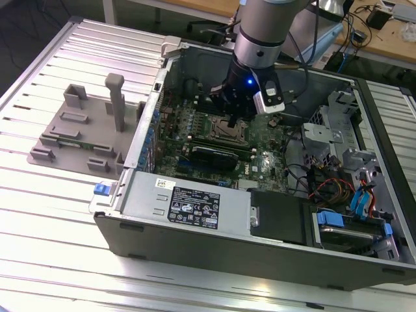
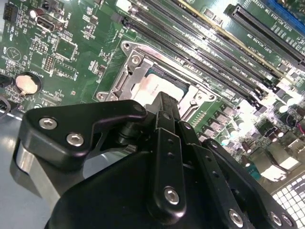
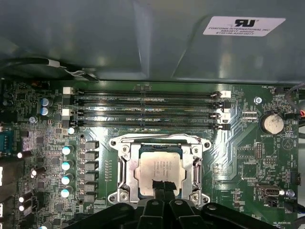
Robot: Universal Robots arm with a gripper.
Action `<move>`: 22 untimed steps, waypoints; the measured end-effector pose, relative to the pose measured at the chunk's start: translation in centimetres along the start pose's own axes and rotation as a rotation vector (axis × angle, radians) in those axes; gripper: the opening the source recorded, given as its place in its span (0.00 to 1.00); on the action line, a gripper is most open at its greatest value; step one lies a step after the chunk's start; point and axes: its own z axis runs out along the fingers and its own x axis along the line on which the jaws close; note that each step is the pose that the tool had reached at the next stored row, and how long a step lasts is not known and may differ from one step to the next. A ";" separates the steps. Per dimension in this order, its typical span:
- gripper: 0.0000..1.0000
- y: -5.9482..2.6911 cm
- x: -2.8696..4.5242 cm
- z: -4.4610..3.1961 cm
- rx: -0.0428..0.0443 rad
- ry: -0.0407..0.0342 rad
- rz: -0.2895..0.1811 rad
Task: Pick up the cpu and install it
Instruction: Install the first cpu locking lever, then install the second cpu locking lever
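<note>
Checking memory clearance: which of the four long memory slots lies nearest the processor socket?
The last slot in the row, directly beside the socket frame; the other three lie beyond it, toward the case wall.

— Any writing in here?

— A white sticker [image 3: 244, 26] with black lettering and a bold logo sits on the grey case wall [image 3: 119, 38] in the first wrist view.

— And on the board?

— Tiny white lettering is printed all over the green motherboard [image 3: 238, 157], beside the coin battery [image 3: 273, 123] and the connectors. It is too small to read.

— The chip?

— The cpu [image 3: 159, 167] carries faint engraved lines on its silver top, not legible.

— Outside?

— In the exterior view a black label [image 1: 194, 209] with white print and symbols sits on the grey metal box [image 1: 140, 195], with a small white label [image 1: 165, 184] just beside it.
</note>
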 end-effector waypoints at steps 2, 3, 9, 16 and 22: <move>0.11 0.01 -0.01 -0.11 0.0000 0.0000 0.000; 0.11 0.01 -0.01 -0.29 0.0000 0.0000 0.000; 0.11 0.02 -0.02 -0.99 -0.0001 0.0000 0.000; 0.11 -0.07 -0.01 -1.17 0.0000 0.0000 0.000; 0.11 -0.49 0.08 -1.18 0.0001 0.0000 0.000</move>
